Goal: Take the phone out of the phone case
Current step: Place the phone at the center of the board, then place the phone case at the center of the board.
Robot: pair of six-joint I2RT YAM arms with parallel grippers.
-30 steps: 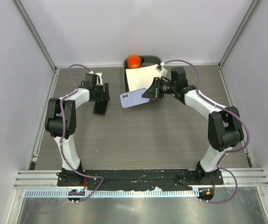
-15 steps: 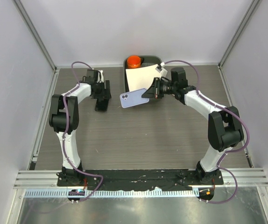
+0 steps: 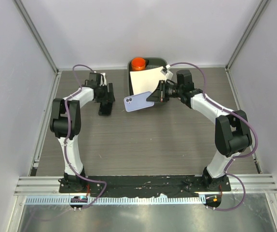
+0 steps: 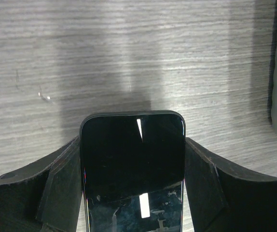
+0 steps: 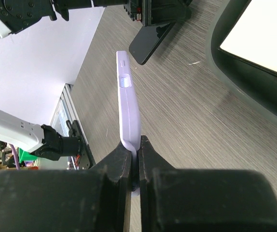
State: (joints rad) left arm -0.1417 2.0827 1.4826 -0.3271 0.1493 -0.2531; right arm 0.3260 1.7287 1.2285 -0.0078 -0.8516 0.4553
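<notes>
The black phone is out of the case and sits between the fingers of my left gripper, which is shut on its sides, its far end low over the table. In the top view the phone pokes out below the left gripper. My right gripper is shut on one end of the empty lilac phone case and holds it above the table. In the right wrist view the case stands edge-on in the gripper, with the phone beyond it.
A black tray at the back middle holds a white sheet and an orange round object. Its dark rim shows to the right of the case in the right wrist view. White walls enclose the grey wood-grain table.
My left gripper with the phone has shifted a little toward the back of the table. My right gripper and the case have not moved.
</notes>
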